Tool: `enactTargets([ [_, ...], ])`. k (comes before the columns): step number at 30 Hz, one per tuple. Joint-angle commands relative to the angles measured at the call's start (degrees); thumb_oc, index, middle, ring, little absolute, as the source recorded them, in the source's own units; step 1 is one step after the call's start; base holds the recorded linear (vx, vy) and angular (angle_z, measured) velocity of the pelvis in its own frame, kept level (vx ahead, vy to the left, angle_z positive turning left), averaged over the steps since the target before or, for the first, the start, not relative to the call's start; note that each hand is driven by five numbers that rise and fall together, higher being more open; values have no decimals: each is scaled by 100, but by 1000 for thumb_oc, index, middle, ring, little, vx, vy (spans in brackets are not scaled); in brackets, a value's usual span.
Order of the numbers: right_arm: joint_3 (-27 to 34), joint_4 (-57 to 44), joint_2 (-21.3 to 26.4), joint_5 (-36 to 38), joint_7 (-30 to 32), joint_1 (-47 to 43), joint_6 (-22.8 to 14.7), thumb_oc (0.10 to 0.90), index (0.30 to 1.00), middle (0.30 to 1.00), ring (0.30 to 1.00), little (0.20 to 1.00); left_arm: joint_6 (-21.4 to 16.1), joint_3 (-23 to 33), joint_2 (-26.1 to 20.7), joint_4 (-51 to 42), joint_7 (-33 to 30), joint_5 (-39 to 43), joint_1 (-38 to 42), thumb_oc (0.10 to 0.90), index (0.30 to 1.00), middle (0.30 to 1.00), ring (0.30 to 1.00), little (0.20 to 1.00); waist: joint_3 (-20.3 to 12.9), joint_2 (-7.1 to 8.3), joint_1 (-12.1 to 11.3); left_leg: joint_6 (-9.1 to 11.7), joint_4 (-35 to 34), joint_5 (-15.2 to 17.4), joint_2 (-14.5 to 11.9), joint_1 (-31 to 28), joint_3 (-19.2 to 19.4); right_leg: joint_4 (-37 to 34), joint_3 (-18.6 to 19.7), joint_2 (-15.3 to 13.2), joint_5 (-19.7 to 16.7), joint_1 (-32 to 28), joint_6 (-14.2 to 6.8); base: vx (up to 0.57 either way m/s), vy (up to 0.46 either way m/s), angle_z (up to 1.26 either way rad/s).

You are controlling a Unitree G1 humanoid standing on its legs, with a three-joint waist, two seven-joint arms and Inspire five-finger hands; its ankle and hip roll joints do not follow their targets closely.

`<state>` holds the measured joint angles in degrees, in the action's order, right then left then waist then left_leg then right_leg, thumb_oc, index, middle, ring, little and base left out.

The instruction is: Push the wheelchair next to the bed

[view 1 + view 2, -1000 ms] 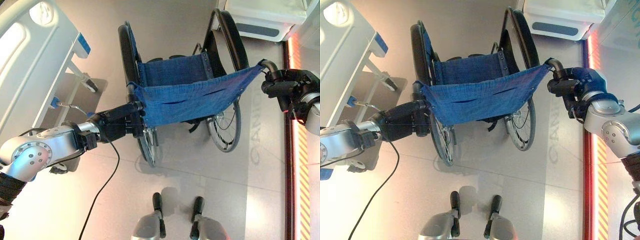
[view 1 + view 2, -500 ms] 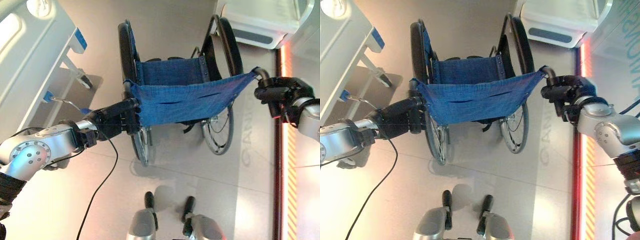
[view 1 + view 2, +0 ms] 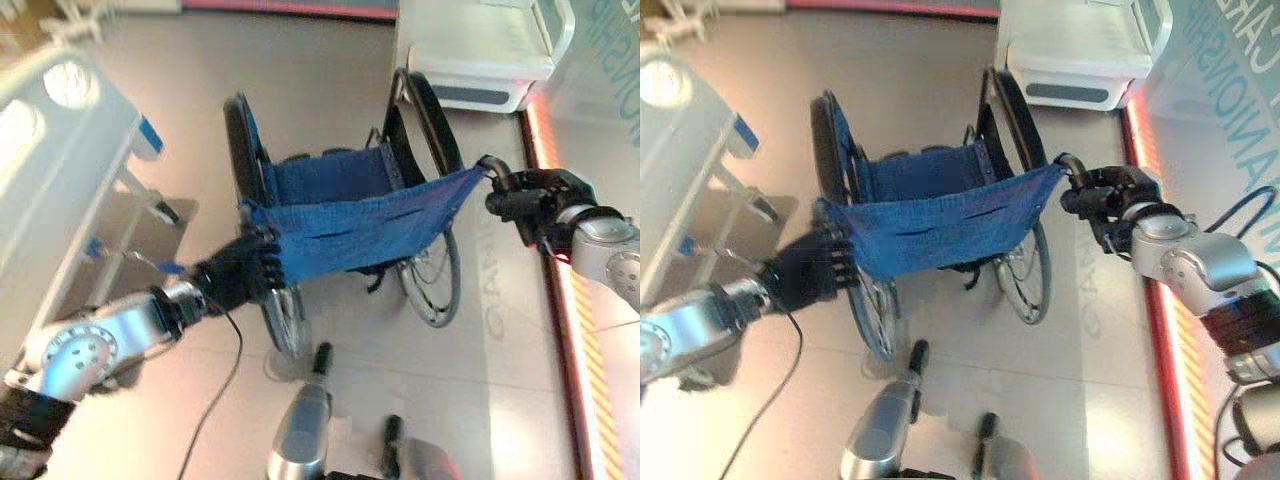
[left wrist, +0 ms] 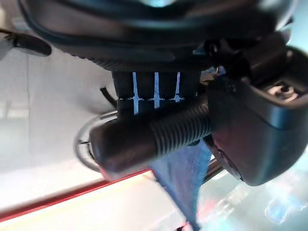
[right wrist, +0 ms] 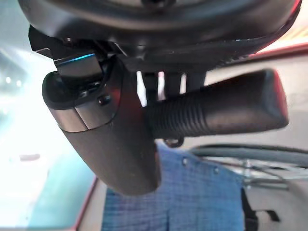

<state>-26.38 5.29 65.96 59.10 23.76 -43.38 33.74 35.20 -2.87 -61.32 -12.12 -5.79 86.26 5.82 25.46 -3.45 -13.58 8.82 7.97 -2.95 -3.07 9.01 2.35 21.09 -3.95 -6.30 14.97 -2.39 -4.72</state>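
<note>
Left robot hand (image 3: 238, 280), right robot hand (image 3: 528, 196) each grip wheelchair (image 3: 350, 215) handle; bed (image 3: 60, 170) left.

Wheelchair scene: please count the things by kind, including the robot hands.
Wheelchair: 1
Bed: 1
White cabinet: 1
Hands, left hand and right hand, each shut on a push handle: 2
Total: 5

Silver-grey arms with round screw-dotted joints, black ribbed sleeves, dark left hand (image 3: 237, 282) and right hand (image 3: 1110, 200).
</note>
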Motion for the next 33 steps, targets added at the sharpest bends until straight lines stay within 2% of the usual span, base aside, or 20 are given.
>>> enactTargets([
  [1,-155,-745,-263,329,-896,-25,-410,400,300,300,300,300,-788,1441,-252,665,-220,-363,100,400,300,300,300,300,-863,521,-62,-591,232,-606,362,814,205,-1231,-607,893,-326,-1189,342,380,120,-46],
  [3,-58,-792,-349,329,-912,123,-405,400,300,300,300,300,-794,1460,-196,737,-69,-562,94,400,300,300,300,300,-986,663,-163,-811,449,-231,545,789,228,-817,-712,767,-280,-1220,225,478,162,11],
  [6,50,-881,-479,299,-766,236,-400,400,300,300,300,300,-836,1499,-114,678,129,-789,30,400,300,300,300,300,-1074,768,-256,-1071,492,-21,849,673,53,162,-751,643,-628,-1041,-4,406,172,5],
  [7,56,-885,-487,290,-761,239,-409,400,300,300,300,300,-840,1507,-103,674,151,-808,21,400,300,300,300,300,-1102,760,-268,-1091,490,-17,859,681,32,218,-737,656,-694,-999,-18,387,187,15],
  [8,83,-876,-573,282,-718,270,-459,400,300,300,300,300,-819,1535,-73,628,218,-841,-7,400,300,300,300,300,-1173,810,-316,-1234,450,68,1054,634,-90,808,-558,673,-1201,-880,-258,295,146,14],
  [9,82,-866,-595,281,-711,272,-466,400,300,300,300,300,-811,1534,-66,623,231,-850,-10,400,300,300,300,300,-1190,820,-326,-1267,443,86,1092,624,-108,951,-513,683,-1336,-844,-317,371,171,10],
  [11,28,-827,-736,268,-655,263,-501,400,300,300,300,300,-745,1510,3,617,306,-902,-37,400,300,300,300,300,-1282,815,-337,-1438,448,233,1242,532,-227,1751,-273,795,-1991,-498,-547,357,133,11],
  [12,-39,-795,-841,222,-635,240,-511,400,300,300,300,300,-717,1466,92,627,299,-945,-31,400,300,300,300,300,-1304,734,-307,-1489,452,309,1227,409,-290,1998,-286,744,-2078,-172,-480,413,125,18],
  [13,-88,-783,-909,175,-648,208,-501,400,300,300,300,300,-711,1441,144,632,271,-986,-40,400,300,300,300,300,-1284,722,-244,-1530,516,387,1287,352,-330,2060,-323,603,-1889,83,-403,388,90,18],
  [16,-112,-865,-898,106,-647,110,-490,400,300,300,300,300,-855,1409,155,652,283,-950,-64,400,300,300,300,300,-1145,509,-90,-1517,663,473,1223,244,-486,1458,-477,428,-1440,849,-171,298,-36,10],
  [17,-37,-886,-862,98,-643,83,-518,400,300,300,300,300,-956,1413,81,656,344,-889,-43,400,300,300,300,300,-959,409,62,-1485,790,628,1190,101,-686,1095,-507,288,-1371,1426,-114,261,-206,-9],
  [21,84,-978,-704,325,-576,62,-519,400,300,300,300,300,-1077,1376,-68,524,349,-830,-82,400,300,300,300,300,-648,609,416,-1419,1315,1365,1326,-250,-908,-966,-253,-257,-2329,2136,-412,494,-353,50],
  [23,236,-1163,-563,610,-492,42,-368,400,300,300,300,300,-1094,1401,-58,373,225,-865,-162,400,300,300,300,300,-587,601,509,-1366,1465,1769,1155,-637,-1129,-1736,-190,-449,-2649,2355,-547,705,-441,107],
  [26,368,-1288,-460,773,-517,48,-276,400,300,300,300,300,-1147,1491,12,275,235,-961,-336,400,300,300,300,300,-623,671,528,-1392,1719,2031,1096,-730,-1164,-1542,-82,-384,-2601,2220,-555,486,-294,86],
  [27,315,-1250,-383,938,-503,-14,-247,400,300,300,300,300,-1169,1517,103,244,351,-969,-482,400,300,300,300,300,-794,754,500,-1313,2047,1999,1082,-834,-1218,-1220,-170,-354,-2587,2060,-575,538,-262,91],
  [29,335,-1208,-281,991,-586,13,-172,400,300,300,300,300,-1098,1603,163,174,363,-885,-603,400,300,300,300,300,-956,704,570,-1180,2213,1708,909,-1131,-1241,-942,-245,-199,-2400,2022,-517,509,-204,71],
  [30,300,-1184,-228,984,-647,31,-127,400,300,300,300,300,-1024,1636,223,136,331,-855,-654,400,300,300,300,300,-1054,628,608,-1043,2416,1307,741,-1313,-1197,-816,-345,-61,-2271,1936,-415,477,-191,98],
  [31,235,-1149,-225,899,-696,15,-93,400,300,300,300,300,-969,1647,275,103,265,-852,-682,400,300,300,300,300,-1149,638,674,-879,2743,696,643,-1369,-1091,-802,-480,7,-2177,1801,-263,446,-212,104],
  [32,179,-1122,-191,845,-734,-15,-78,400,300,300,300,300,-973,1644,298,78,237,-818,-713,400,300,300,300,300,-1183,628,725,-735,3219,219,570,-1284,-981,-835,-545,102,-2057,1616,-104,410,-258,80],
  [33,88,-1118,-122,841,-736,-70,-93,400,300,300,300,300,-980,1659,315,23,191,-729,-759,400,300,300,300,300,-1184,667,742,-612,4095,-149,622,-903,-821,-920,-577,177,-1881,1338,87,336,-262,18],
])
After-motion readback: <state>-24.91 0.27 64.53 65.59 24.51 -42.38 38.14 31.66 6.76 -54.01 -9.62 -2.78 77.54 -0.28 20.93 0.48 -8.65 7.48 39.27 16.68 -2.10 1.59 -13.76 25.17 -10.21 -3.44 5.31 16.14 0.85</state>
